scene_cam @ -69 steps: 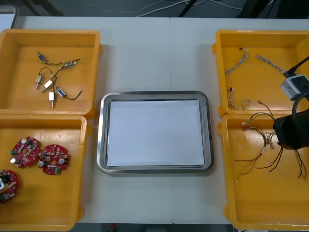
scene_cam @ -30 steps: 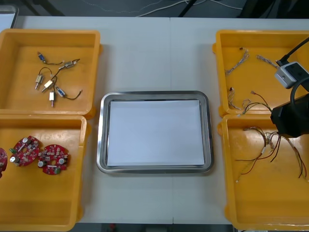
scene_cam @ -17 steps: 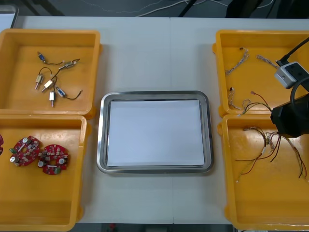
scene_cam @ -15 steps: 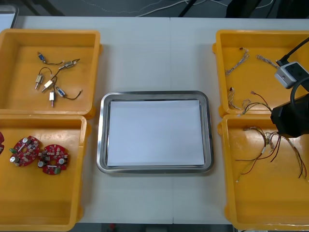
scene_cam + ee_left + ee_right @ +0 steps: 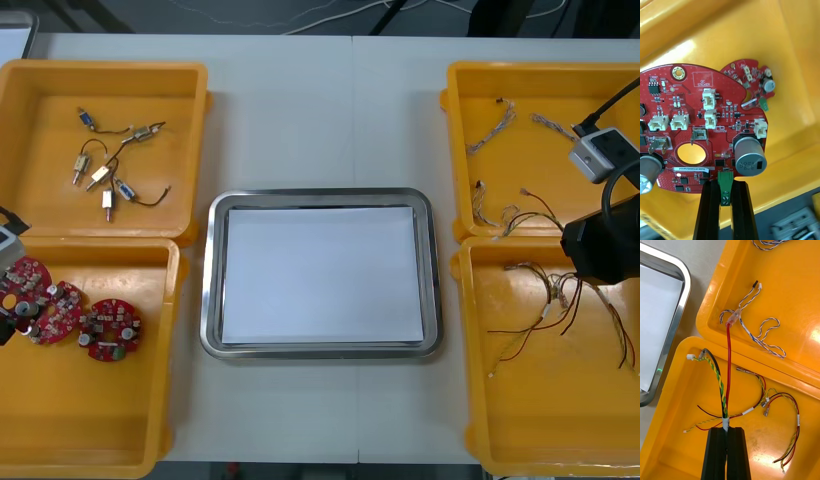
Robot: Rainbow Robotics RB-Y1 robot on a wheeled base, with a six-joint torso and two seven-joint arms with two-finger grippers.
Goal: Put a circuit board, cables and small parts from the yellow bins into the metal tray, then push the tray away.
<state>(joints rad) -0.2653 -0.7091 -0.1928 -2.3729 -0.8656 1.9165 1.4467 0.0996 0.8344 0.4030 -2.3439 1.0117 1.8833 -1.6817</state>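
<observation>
My left gripper (image 5: 725, 184) is shut on the green connector at the rim of a round red circuit board (image 5: 696, 123), which it holds over the near left yellow bin (image 5: 90, 420) at that bin's left edge (image 5: 24, 280). Two more boards (image 5: 58, 308) (image 5: 110, 330) lie in that bin. My right gripper (image 5: 726, 430) is shut on a bundle of red, black and yellow twisted cables (image 5: 724, 397) above the near right bin (image 5: 540, 400). The bundle's red wire (image 5: 729, 352) reaches over the wall into the far right bin. The metal tray (image 5: 320, 196), white inside, sits between the bins.
Small metal parts (image 5: 108, 170) lie in the far left bin. Twisted blue and white cables (image 5: 490, 128) lie in the far right bin. More red and yellow cables (image 5: 545, 320) rest in the near right bin under the right arm (image 5: 600, 250).
My left gripper has carried the circuit board from the near left corner of its bin toward the far side and a little right. The right arm rose slightly earlier, then stayed still.
</observation>
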